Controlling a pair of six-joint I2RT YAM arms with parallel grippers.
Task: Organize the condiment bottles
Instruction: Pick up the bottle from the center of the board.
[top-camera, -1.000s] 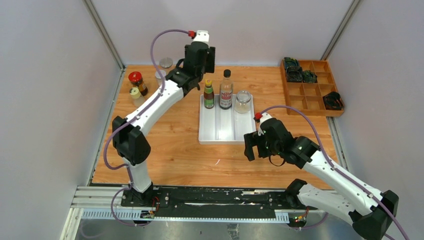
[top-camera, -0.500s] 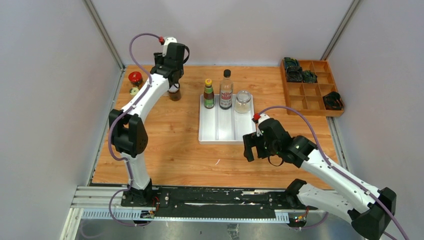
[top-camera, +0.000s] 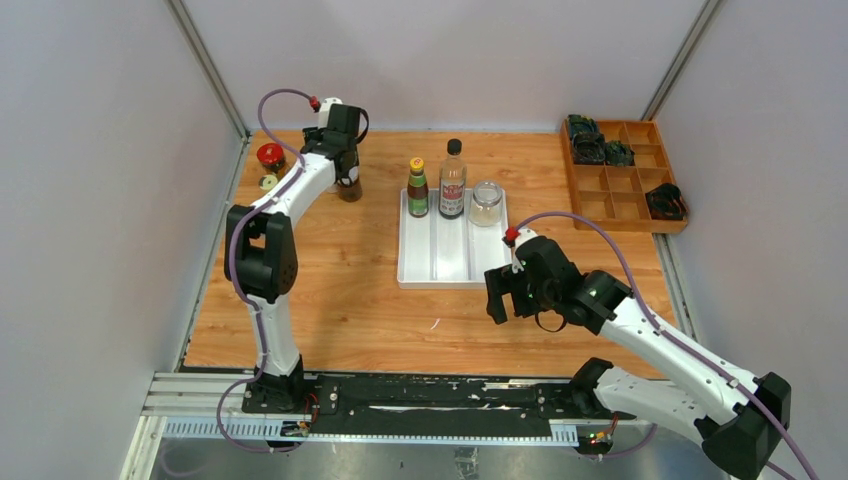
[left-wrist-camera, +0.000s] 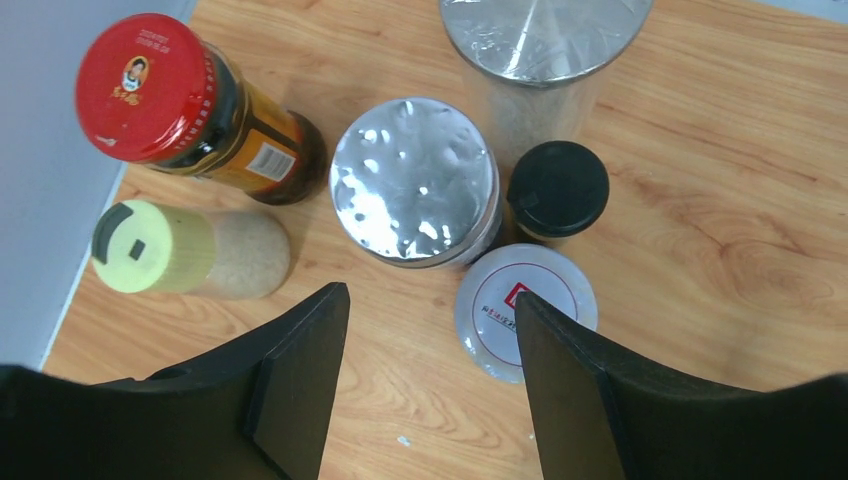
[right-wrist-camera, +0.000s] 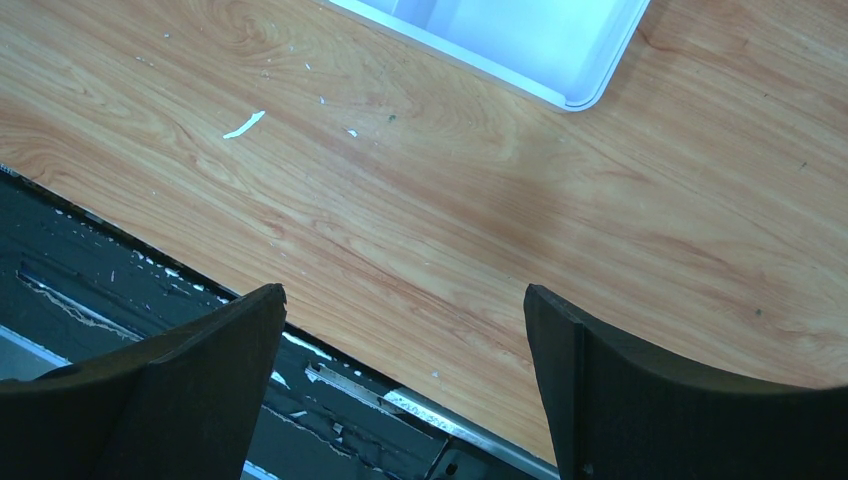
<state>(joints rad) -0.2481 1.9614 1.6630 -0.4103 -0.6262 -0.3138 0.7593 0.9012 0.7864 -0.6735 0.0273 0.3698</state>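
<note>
Three condiment bottles stand at the far end of the white tray (top-camera: 430, 262): a yellow-capped bottle (top-camera: 417, 188), a tall black-capped bottle (top-camera: 453, 180) and a silver-lidded clear jar (top-camera: 487, 202). My left gripper (left-wrist-camera: 430, 390) is open and empty above the back-left cluster. Below it are a red-lidded jar (left-wrist-camera: 155, 85), a pale-yellow-capped shaker (left-wrist-camera: 150, 245), a silver-lidded jar (left-wrist-camera: 415, 180), a second silver-lidded jar (left-wrist-camera: 540, 40), a black-capped jar (left-wrist-camera: 557, 187) and a white-lidded jar (left-wrist-camera: 520, 300). My right gripper (right-wrist-camera: 405, 390) is open and empty over the table's near edge.
A wooden compartment box (top-camera: 622, 180) with dark objects sits at the back right. The left wall is close to the red-lidded jar (top-camera: 270, 155). The tray's near corner (right-wrist-camera: 590, 95) shows in the right wrist view, with the black rail (right-wrist-camera: 150, 300) below the table edge.
My left arm has swung left from behind the tray to above the back-left cluster of jars. The right arm has barely moved.
</note>
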